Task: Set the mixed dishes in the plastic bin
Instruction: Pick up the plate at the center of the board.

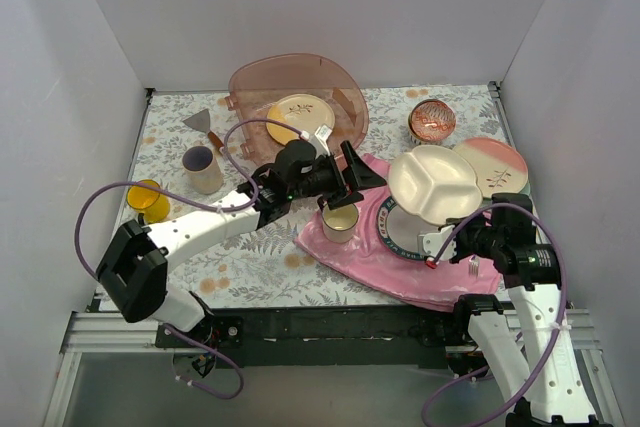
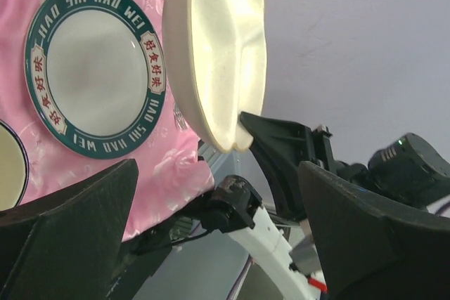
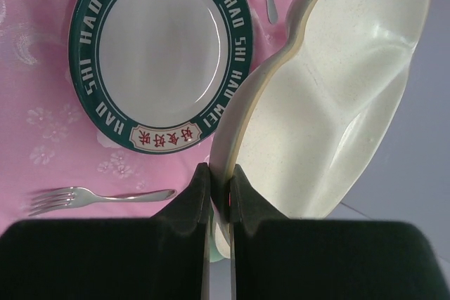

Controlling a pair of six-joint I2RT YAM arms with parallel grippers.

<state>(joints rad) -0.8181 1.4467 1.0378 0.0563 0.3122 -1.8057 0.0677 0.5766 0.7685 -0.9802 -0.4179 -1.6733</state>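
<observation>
White-walled booth, floral-clothed table (image 1: 250, 267): the right pincer (image 3: 219, 173) pinches the rim of the cream three-section divided plate (image 3: 337, 89), which is held tilted in the air above a dark-blue-rimmed lettered plate (image 3: 158, 54) and a pink cloth (image 1: 350, 257), well apart from the translucent pinkish-brown plastic bin (image 1: 250, 82) at the far side. The left pincer (image 1: 358, 169) is spread wide and empty, pointed at the plate from the bin's side. Step in hand, by my reading, is the carry, perhaps a handover; next move calls for bringing the plate over the bin's rim, or steadying it for the left pincer to take.
</observation>
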